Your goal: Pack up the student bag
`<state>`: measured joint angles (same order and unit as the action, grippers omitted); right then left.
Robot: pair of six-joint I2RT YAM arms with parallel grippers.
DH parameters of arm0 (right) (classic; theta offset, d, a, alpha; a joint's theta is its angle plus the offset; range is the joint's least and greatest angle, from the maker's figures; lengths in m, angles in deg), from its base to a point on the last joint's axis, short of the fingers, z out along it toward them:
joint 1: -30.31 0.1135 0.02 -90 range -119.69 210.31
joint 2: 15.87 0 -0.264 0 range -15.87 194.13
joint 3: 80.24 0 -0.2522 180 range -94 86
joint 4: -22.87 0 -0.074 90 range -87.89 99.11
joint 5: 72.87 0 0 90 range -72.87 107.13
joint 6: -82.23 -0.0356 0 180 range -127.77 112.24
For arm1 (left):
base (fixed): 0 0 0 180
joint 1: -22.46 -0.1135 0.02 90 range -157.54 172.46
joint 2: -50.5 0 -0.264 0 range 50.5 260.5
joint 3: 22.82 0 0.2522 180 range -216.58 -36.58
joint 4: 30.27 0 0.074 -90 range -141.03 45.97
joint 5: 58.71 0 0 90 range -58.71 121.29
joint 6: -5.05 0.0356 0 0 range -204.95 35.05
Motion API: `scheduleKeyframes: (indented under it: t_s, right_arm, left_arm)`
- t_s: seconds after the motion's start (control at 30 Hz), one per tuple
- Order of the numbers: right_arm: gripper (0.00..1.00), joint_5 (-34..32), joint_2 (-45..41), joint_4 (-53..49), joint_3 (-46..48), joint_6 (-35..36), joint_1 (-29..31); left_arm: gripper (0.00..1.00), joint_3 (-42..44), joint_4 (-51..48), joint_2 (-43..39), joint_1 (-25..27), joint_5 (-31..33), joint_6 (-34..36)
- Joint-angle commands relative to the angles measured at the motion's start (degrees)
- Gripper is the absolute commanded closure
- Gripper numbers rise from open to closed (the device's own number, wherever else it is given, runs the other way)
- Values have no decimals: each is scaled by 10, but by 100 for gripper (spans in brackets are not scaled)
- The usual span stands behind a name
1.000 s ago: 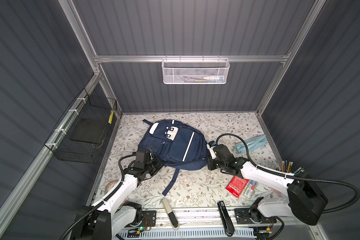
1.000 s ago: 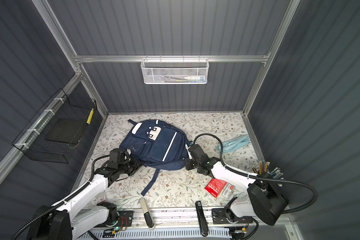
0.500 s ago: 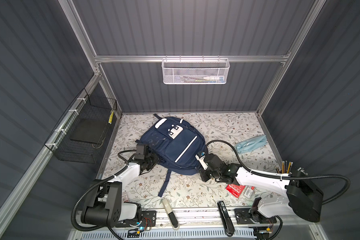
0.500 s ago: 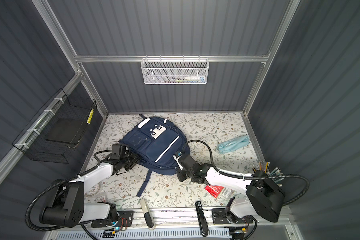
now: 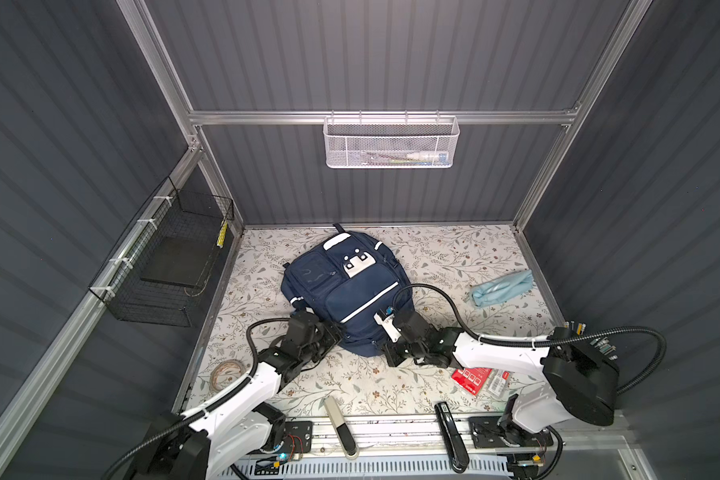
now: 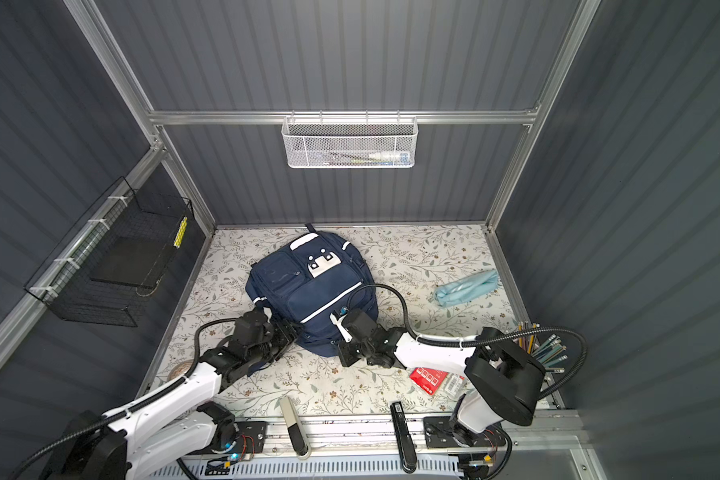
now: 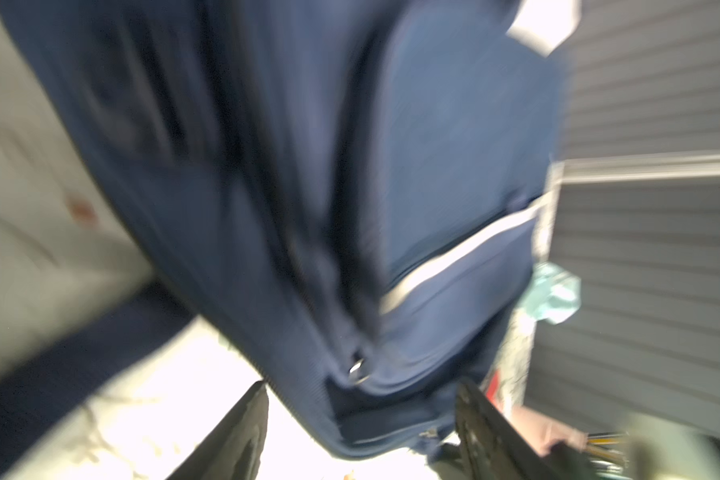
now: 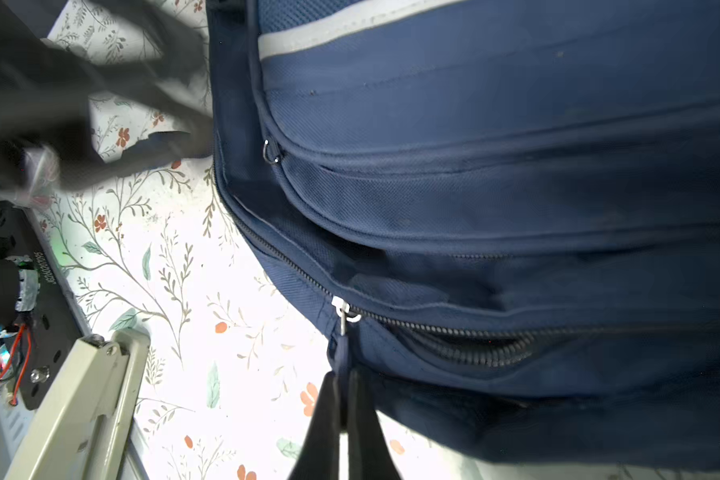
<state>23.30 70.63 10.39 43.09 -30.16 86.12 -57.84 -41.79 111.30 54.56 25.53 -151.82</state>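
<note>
Right gripper [image 8: 341,380] pinches zip pull [image 8: 341,353]; student bag [image 8: 474,187] navy, white-striped.

A white mesh basket [image 5: 391,143] hangs on the far wall and a black wire basket [image 5: 163,266] on the left wall. A light blue pouch [image 5: 501,287] lies far right, a red packet [image 5: 470,379] near right, and a tape roll [image 5: 226,370] near left.
</note>
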Motion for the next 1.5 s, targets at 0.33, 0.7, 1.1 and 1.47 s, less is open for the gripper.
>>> scheduleKeyframes:
  t_s: [0.33, 0.7, 1.1, 1.47]
  right_arm:
    - [100, -47, -27, -40, 7, 5, 8]
    - [100, -138, -79, -121, 29, 21, -178]
    - [100, -47, -36, -125, -19, 82, -289]
    - [32, 4, -126, -69, 50, 74, -277]
  left_arm:
    - [100, -69, 167, 205, 73, 26, -46]
    - [100, -63, -28, 37, -4, -35, 17]
    - [100, -61, -76, 29, -42, -62, 72]
    - [100, -115, -201, 28, -53, 20, 202]
